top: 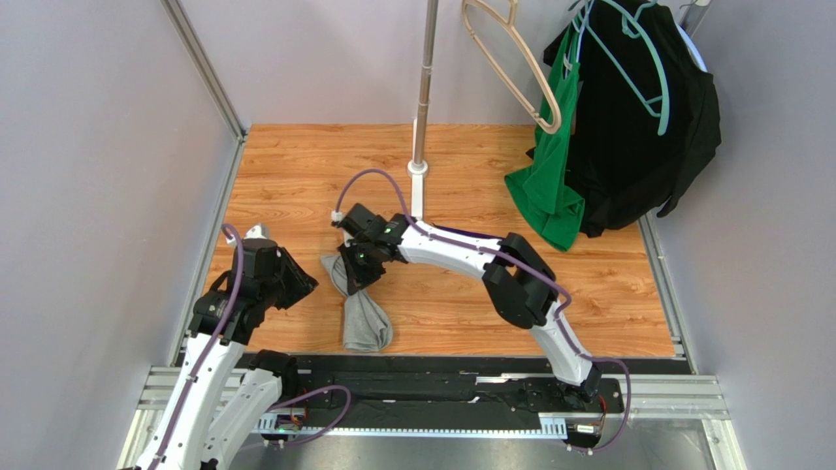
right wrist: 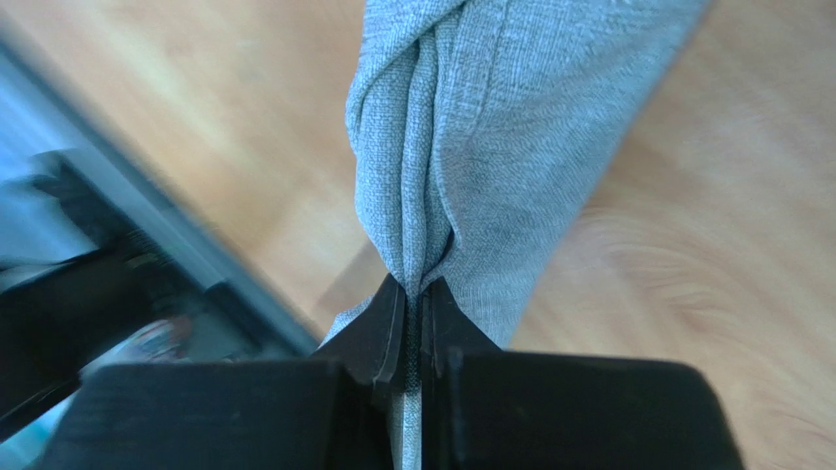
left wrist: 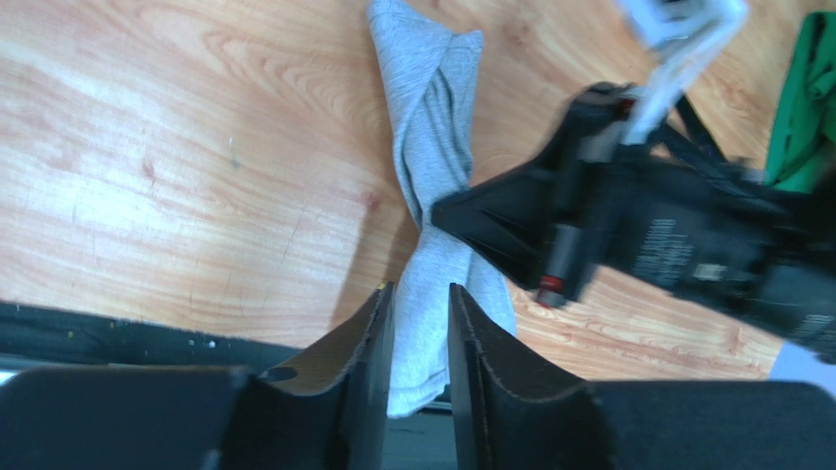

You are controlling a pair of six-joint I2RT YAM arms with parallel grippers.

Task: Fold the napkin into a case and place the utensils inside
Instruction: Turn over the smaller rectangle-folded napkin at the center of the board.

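Napkin [top: 365, 318]: heather-grey cloth, bunched and twisted into a long, narrow, creased strip; lying on the wooden table [top: 589, 284] left of centre, running from far to near, with the near end close to the black strip at the table's front edge.

Napkin shape: gathered tight at one point partway along, flaring wider on both sides of it; several folds stacked at the gather.

Right gripper [top: 355, 269]: reached across from the right, fingers pressed together on the gathered folds of the napkin; in the right wrist view, both fingertips [right wrist: 391, 311] nipping the cloth with hardly any gap.

Left gripper [top: 306, 284]: just left of the napkin and apart from it in the top view; fingers held a narrow way apart, gripping nothing; in the left wrist view, the near end of the napkin seen through the gap, on the table beyond.

Lift of the napkin at the pinch: cannot tell.

Far right corner: green garment [top: 549, 186] and black garment [top: 638, 127] hanging together, a teal hanger [top: 638, 69] above them, a beige hanger [top: 520, 69] beside.

Far middle: metal pole [top: 424, 88] standing upright on the table, behind the right gripper.
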